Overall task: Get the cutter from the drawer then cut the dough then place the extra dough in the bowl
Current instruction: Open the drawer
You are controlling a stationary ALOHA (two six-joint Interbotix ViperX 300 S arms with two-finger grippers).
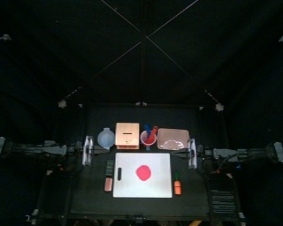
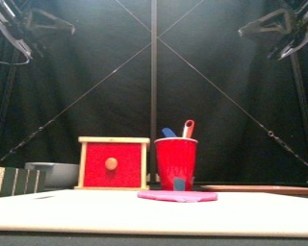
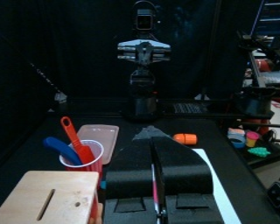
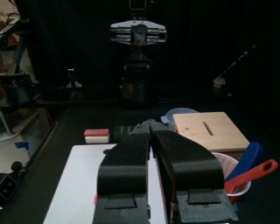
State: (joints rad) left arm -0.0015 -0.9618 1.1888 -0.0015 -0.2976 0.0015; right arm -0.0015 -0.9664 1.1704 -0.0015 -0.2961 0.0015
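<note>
Both arms rest. The left gripper [image 1: 87,150] sits off the board's far left corner and the right gripper [image 1: 193,152] off its far right, each with jaws pressed together on nothing.

The drawer [image 2: 115,163] of the wooden box [image 1: 128,134] is closed. The cutter is not visible, presumably inside. The dough [image 1: 143,172] lies uncut on the white board [image 1: 126,187].

Judged step: the start. The next move needs the jaws spread to pull the knob.

The bowl [image 1: 106,138] is just left of the box and the cup [image 1: 148,136] crowds its right. The near side, over the board, looks free.
</note>
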